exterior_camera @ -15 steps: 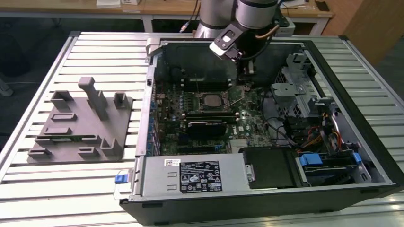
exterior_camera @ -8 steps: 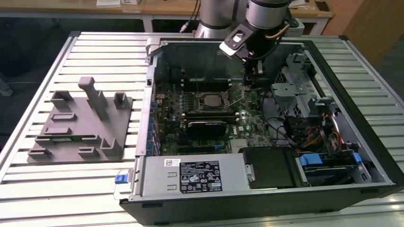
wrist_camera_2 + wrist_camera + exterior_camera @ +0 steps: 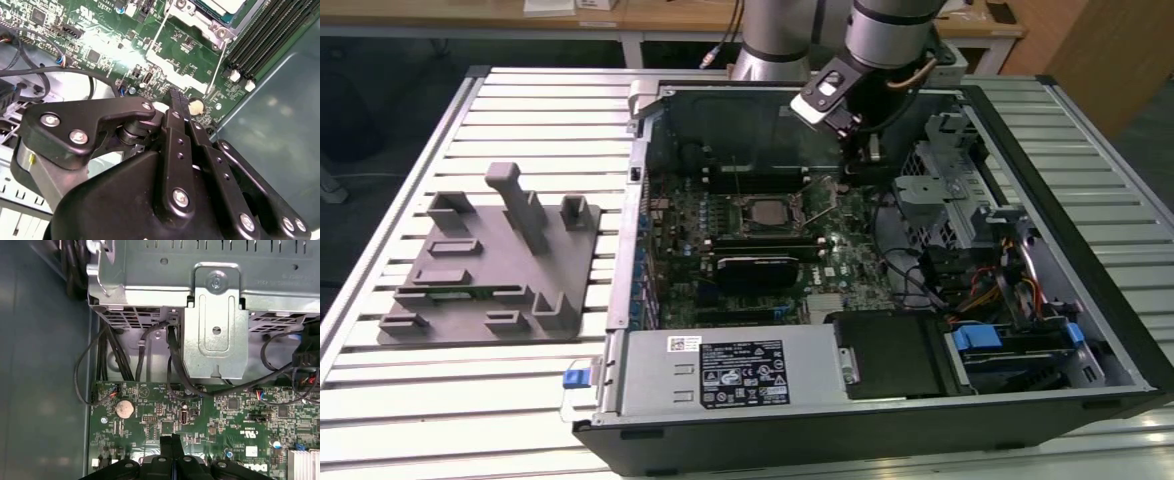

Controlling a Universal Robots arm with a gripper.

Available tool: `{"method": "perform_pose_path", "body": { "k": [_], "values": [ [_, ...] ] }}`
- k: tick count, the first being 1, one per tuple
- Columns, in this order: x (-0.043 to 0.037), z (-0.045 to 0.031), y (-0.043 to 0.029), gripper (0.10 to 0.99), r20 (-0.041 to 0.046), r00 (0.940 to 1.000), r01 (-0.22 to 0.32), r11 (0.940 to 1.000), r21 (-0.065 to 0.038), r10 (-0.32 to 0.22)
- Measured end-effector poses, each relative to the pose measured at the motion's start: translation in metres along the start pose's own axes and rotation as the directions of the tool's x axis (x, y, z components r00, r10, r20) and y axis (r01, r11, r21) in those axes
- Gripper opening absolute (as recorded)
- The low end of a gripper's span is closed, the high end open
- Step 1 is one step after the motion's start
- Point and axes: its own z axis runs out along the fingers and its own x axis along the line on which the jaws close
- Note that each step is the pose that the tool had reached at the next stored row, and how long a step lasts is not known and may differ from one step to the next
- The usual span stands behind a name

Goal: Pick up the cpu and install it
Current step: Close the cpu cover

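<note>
The cpu [image 3: 758,210], a silver-grey square, lies in the black-framed socket in the middle of the motherboard [image 3: 841,270]. In the second wrist view a corner of the cpu [image 3: 222,4] shows inside the metal socket frame [image 3: 192,22]. My gripper [image 3: 865,165] hangs inside the open computer case, toward the exterior view's right of the socket. In both wrist views the black fingers are pressed together with nothing between them. The gripper [image 3: 175,95] tip hovers just over the board beside the thin socket lever [image 3: 216,65]. In the first wrist view the gripper [image 3: 172,439] points at the board's edge.
A grey plastic fixture tray [image 3: 487,260] sits on the slatted table at the exterior view's left. Around the gripper are a coin battery [image 3: 124,408], black cables [image 3: 175,370], a metal drive cage [image 3: 215,315] and memory slots [image 3: 260,40]. The power supply [image 3: 720,375] fills the case's front.
</note>
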Motion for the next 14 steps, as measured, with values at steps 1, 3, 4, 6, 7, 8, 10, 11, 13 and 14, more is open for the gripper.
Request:
{"method": "perform_pose_path", "body": {
  "k": [1,3,4,6,7,8,10,11,13,14],
  "values": [
    [0.0,0.0017,0.0004,0.106,-0.0001,1.0,0.0,1.0,0.001,0.0],
    [0.0,0.0038,0.0026,0.106,0.0,1.0,0.0,1.0,0.003,0.0],
    [-0.0001,0.0045,0.004,0.106,0.0001,1.0,0.0,1.0,0.005,0.0],
    [-0.0001,0.0063,0.0061,0.106,0.0001,1.0,0.0,1.0,0.007,0.0],
    [-0.0001,0.008,0.0062,0.106,0.0002,1.0,0.0,1.0,0.007,0.0],
    [-0.0001,0.0098,0.0062,0.106,0.0002,1.0,0.0,1.0,0.007,0.0],
    [-0.0002,0.0135,0.0061,0.106,0.0001,1.0,0.0,1.0,0.008,0.0],
    [-0.0003,0.0154,0.0061,0.106,0.0001,1.0,0.0,1.0,0.008,0.0],
    [-0.0004,0.019,0.0061,0.106,0.0003,1.0,0.0,1.0,0.008,0.0],
    [-0.0004,0.0207,0.0061,0.106,0.0002,1.0,0.0,1.0,0.008,0.0]
  ]
}}
